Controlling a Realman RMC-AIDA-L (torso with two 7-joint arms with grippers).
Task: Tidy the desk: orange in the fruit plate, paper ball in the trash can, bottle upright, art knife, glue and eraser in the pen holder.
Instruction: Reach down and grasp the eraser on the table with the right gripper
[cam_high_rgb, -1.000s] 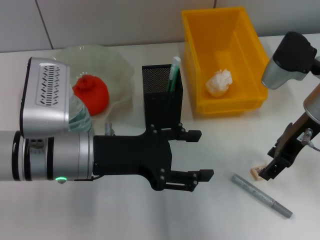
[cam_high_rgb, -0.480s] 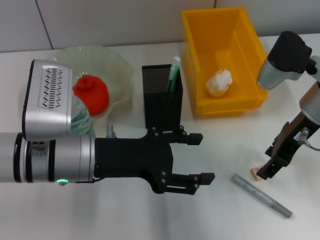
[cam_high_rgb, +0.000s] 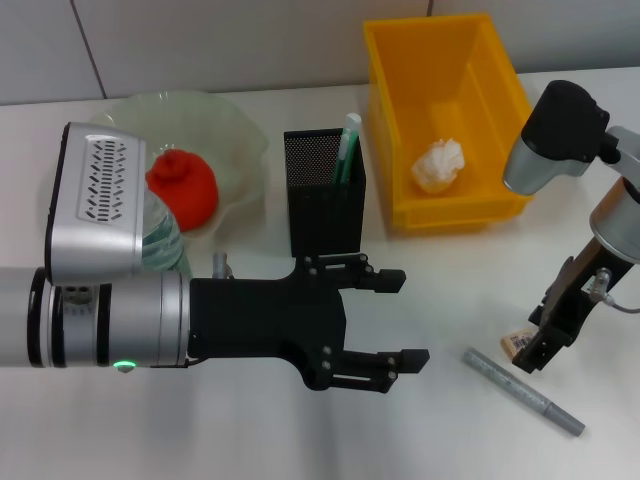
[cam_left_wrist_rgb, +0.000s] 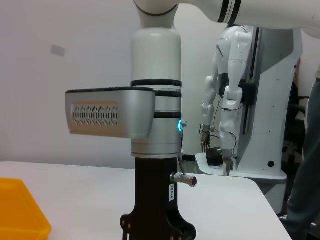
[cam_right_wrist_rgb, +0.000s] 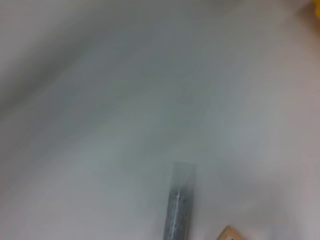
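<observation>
The beige eraser (cam_high_rgb: 517, 342) sits at the fingertips of my right gripper (cam_high_rgb: 533, 348), which is open low over the table; its corner (cam_right_wrist_rgb: 229, 234) shows in the right wrist view. The grey art knife (cam_high_rgb: 522, 390) (cam_right_wrist_rgb: 179, 205) lies just in front of it. The orange (cam_high_rgb: 183, 190) rests in the pale green fruit plate (cam_high_rgb: 235, 135). The paper ball (cam_high_rgb: 440, 165) lies in the yellow trash can (cam_high_rgb: 390, 120). A green-capped glue stick (cam_high_rgb: 348, 140) stands in the black mesh pen holder (cam_high_rgb: 325, 205). The clear bottle (cam_high_rgb: 160, 238) stands upright, mostly hidden behind my left arm. My left gripper (cam_high_rgb: 402, 318) is open and holds nothing.
My left arm stretches across the table's front left, just in front of the pen holder. The left wrist view shows my right arm's wrist (cam_left_wrist_rgb: 152, 125), a corner of the yellow bin (cam_left_wrist_rgb: 20, 212) and another white robot (cam_left_wrist_rgb: 230, 90) beyond the table.
My right arm has leaned leftward over the eraser, and the eraser has stayed where it was. The left arm has barely moved.
</observation>
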